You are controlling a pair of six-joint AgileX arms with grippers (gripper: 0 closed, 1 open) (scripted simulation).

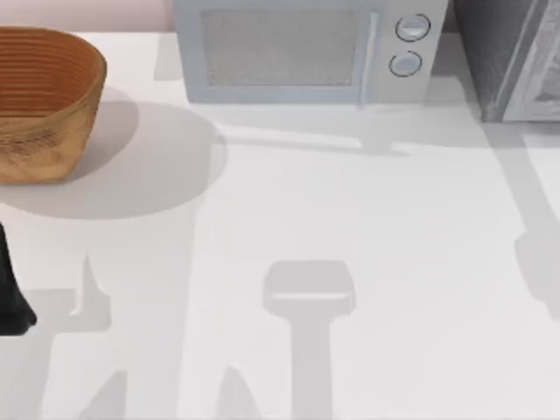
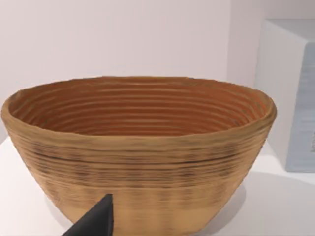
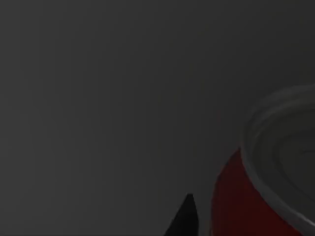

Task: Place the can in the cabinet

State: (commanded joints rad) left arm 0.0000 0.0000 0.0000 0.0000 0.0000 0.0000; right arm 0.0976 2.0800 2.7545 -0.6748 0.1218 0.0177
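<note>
Dark and low at the top view's left edge sits part of my left arm (image 1: 12,297), parked beside the basket (image 1: 44,101); a microwave (image 1: 302,48) stands at the back of the white counter (image 1: 350,219), and the grey cabinet (image 1: 512,57) fills the far right corner. From the left wrist, one dark fingertip of the left tool (image 2: 96,221) pokes up in front of the basket (image 2: 138,152), which looks empty; whether that tool is spread or pressed together I cannot tell. Over at the right wrist the view is dim grey, yet a red can (image 3: 266,187) with a silver rim sits close up, just beside one dark fingertip of the right tool (image 3: 186,216) (the other fingertip is out of frame, so a pinch can't be confirmed). I judge the can stands upright, its long axis vertical, right against the right tool, and probably already inside the cabinet. So the right arm is plainly the nearer one, and the coming move hangs on that closeness.
</note>
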